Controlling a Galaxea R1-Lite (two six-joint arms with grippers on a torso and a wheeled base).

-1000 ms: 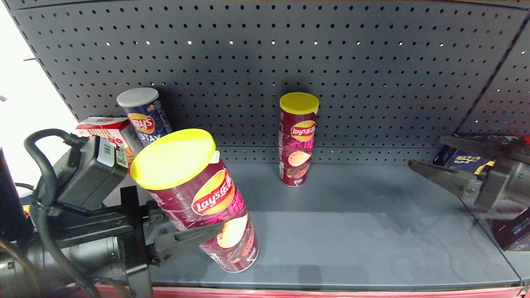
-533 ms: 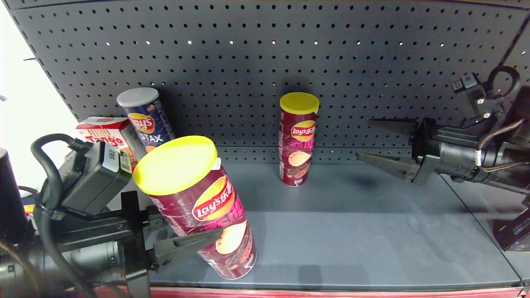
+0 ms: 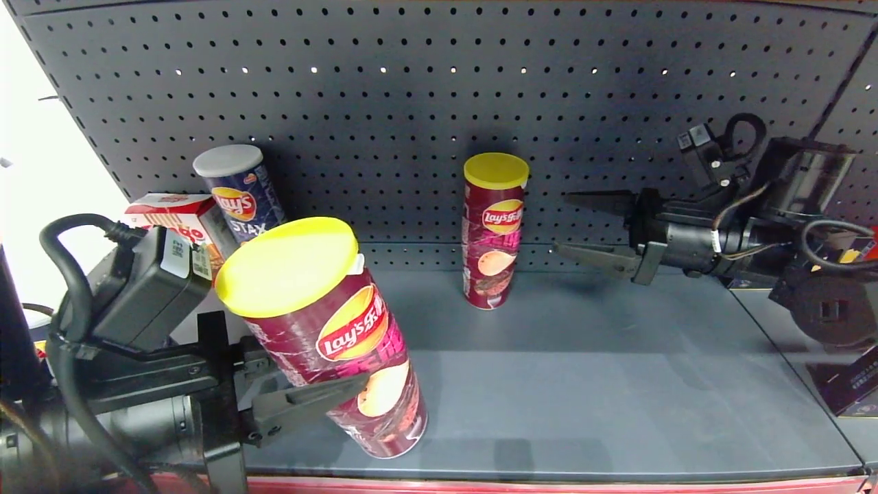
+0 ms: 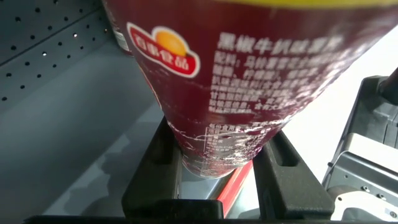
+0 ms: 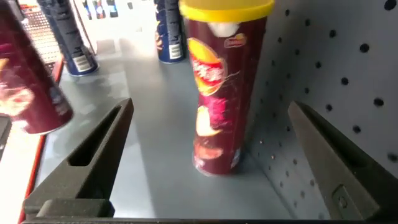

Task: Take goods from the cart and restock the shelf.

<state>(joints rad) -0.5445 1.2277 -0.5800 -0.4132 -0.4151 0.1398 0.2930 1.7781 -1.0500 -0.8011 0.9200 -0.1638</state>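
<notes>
The left tool (image 4: 221,134) clamps a tilted chip can (image 3: 322,329) (yellow lid) at the front left of the shelf (image 3: 583,384). The right tool (image 3: 561,223), jaws spread wide, points at a second can (image 3: 495,233) standing upright by the pegboard (image 3: 411,103).

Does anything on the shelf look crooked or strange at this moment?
Yes. The held can, clamped in the left gripper, leans with its lid to the left, base near the front edge of the shelf. The back can stands straight.

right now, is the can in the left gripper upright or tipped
Tipped: the can in the left gripper leans, yellow lid left of its base, unlike the upright back can.
</notes>
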